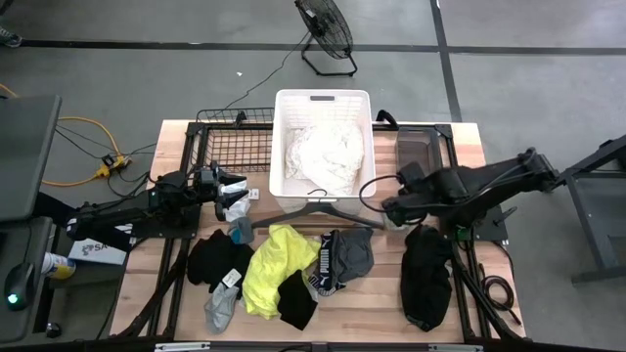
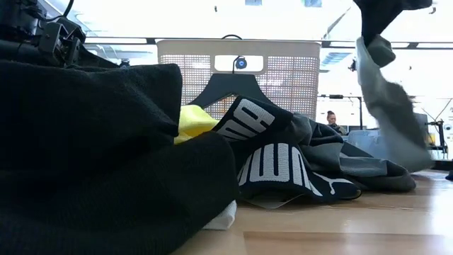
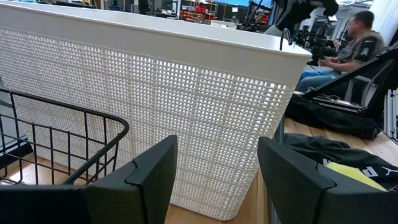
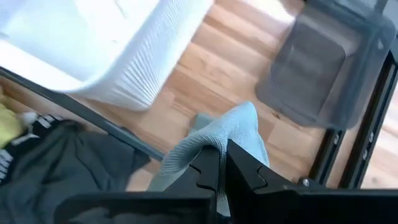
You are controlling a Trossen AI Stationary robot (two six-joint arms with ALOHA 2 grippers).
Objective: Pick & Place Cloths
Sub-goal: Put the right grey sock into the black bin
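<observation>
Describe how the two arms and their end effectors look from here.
Both arms are dark, jointed links. The left end effector has two flat, angular black fingers. The right end effector has matching black fingers. A black cable loops beside the right arm.

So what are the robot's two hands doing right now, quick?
Left gripper: fingers open, holding nothing, facing the white basket.
Right gripper: fingers shut on a grey cloth, lifted off the table.

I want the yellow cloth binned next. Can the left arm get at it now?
Probably yes. The left pincer is open and empty beside the basket, and the yellow cloth lies mostly uncovered close by; only a black cloth overlaps its lower edge.
</observation>
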